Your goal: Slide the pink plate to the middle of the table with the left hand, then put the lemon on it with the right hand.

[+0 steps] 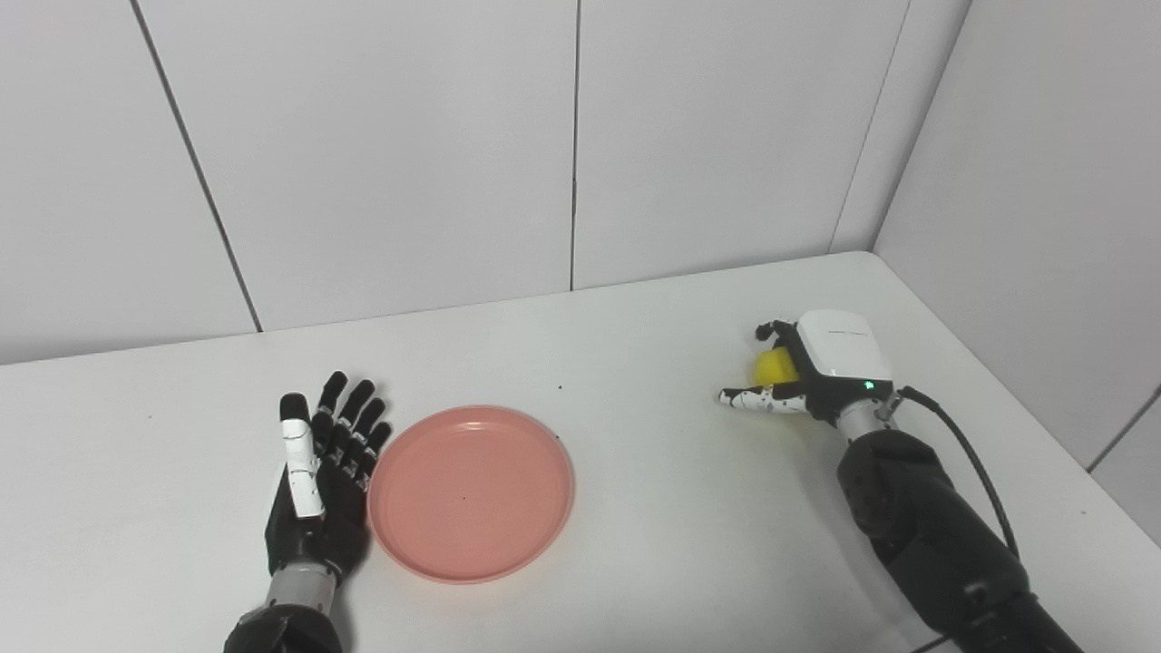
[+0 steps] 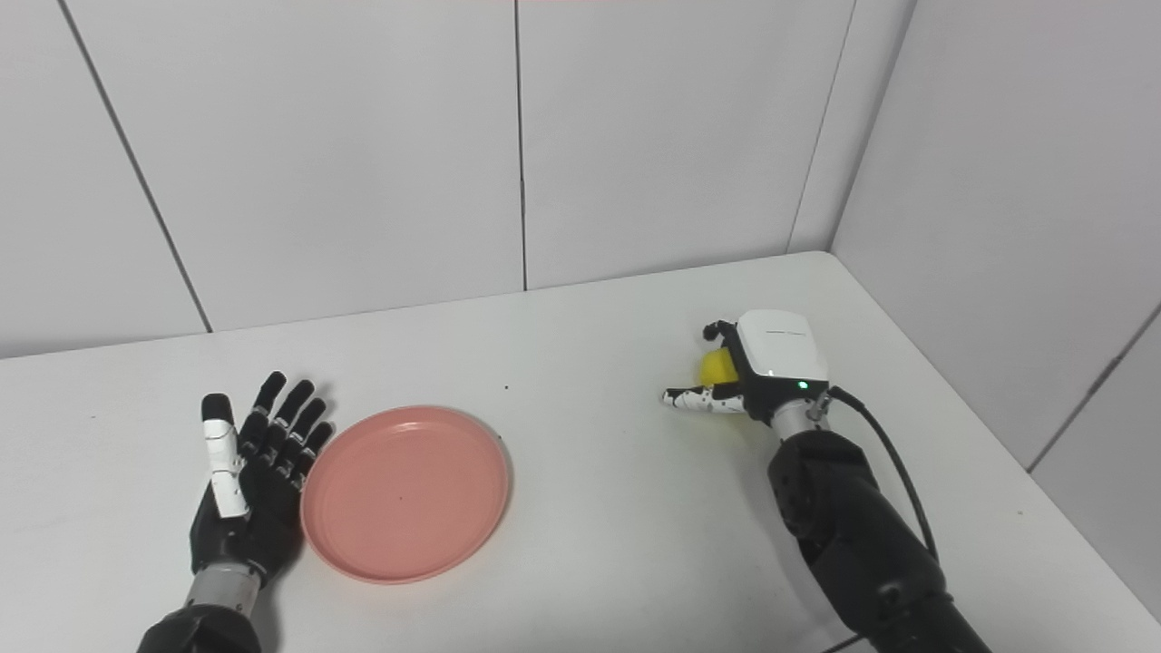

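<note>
Left hand nearest, low at the left, palm up, fingers spread and straight, holding nothing. Its outer edge sits just beside the rim of the pink plate, possibly touching; cannot tell for sure.

Plate flat on the white surface, left of centre, nothing on it.

Right arm comes in from the lower right corner, dark sleeve with a black cable looping along it. Right hand further back, well apart from the plate, white back plate up with a small green light. Its fingers are curled around the lemon; thumb stretched out toward the left below it. Only a patch of yellow shows between fingers and palm. Cannot tell whether the lemon is lifted or resting on the surface.

Beyond, pale panelled walls meeting in a corner at the far right.
</note>
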{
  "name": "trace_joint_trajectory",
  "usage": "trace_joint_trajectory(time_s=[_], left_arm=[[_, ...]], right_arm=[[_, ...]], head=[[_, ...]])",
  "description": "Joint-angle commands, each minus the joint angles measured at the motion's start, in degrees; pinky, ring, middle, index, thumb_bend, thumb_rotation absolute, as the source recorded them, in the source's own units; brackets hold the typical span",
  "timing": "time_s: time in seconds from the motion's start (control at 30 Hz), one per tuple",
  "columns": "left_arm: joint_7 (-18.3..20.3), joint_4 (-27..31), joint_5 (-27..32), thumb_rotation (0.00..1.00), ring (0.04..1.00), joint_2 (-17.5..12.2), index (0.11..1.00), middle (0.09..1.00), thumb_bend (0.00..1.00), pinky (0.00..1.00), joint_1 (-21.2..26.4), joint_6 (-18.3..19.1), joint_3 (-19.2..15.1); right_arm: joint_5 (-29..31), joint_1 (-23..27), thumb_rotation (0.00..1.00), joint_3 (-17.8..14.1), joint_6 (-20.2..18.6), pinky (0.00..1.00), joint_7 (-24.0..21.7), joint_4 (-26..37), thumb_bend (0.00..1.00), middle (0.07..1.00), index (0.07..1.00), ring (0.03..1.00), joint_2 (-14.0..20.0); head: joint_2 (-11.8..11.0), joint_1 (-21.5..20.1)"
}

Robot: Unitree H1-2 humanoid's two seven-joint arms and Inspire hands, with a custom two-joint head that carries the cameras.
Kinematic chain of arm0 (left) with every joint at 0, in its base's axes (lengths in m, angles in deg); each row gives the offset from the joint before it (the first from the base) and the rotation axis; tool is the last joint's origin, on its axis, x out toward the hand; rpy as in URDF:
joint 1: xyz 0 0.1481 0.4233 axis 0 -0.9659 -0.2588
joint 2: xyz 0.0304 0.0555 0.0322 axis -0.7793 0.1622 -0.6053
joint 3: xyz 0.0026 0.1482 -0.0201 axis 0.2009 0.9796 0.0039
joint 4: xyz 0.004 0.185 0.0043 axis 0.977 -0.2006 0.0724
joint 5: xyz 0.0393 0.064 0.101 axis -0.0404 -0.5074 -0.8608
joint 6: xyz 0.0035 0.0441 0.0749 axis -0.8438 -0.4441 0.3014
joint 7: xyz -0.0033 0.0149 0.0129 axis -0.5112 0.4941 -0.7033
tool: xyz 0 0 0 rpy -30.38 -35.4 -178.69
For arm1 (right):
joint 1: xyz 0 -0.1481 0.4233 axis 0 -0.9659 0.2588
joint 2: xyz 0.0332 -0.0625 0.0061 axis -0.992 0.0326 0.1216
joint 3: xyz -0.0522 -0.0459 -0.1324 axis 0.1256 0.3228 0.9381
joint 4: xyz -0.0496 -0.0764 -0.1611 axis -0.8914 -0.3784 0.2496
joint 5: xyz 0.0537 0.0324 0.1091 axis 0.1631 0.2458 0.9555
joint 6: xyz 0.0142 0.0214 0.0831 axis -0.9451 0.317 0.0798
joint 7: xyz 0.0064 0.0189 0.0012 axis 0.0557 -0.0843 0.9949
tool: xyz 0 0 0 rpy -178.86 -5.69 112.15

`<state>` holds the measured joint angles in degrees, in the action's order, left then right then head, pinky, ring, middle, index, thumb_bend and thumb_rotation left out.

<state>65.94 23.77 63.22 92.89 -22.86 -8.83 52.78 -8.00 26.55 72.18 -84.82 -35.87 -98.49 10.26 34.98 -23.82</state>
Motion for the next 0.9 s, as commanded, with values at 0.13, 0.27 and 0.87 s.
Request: trace_joint_trajectory(time_s=[0.13,0.27,0.87], left_arm=[[-1.2,-0.2,-0.8,0.91,0.946,-0.7,0.946,0.933,0.80,0.96,-1.0,3.6,0.2],[-1.2,0.3,-0.6,0.91,0.945,-0.6,0.945,0.932,0.80,0.96,-1.0,4.3,0.0],[-0.8,1.2,-0.1,0.91,0.953,-1.0,0.953,0.938,0.80,0.98,-1.3,5.5,-0.1]], right_arm=[[0.8,0.8,0.64,-1.2,-0.8,0.37,1.5,0.4,0.83,0.595,0.649,0.477,1.1],[1.3,0.3,0.62,-1.4,-1.2,0.37,1.0,0.7,0.82,0.592,0.659,0.470,1.0],[5.6,-2.3,0.41,-2.4,1.7,0.33,7.3,-4.4,0.53,0.490,0.641,0.399,-0.4]], head=[[0.3,0.1],[0.7,0.1],[1.6,0.0]])
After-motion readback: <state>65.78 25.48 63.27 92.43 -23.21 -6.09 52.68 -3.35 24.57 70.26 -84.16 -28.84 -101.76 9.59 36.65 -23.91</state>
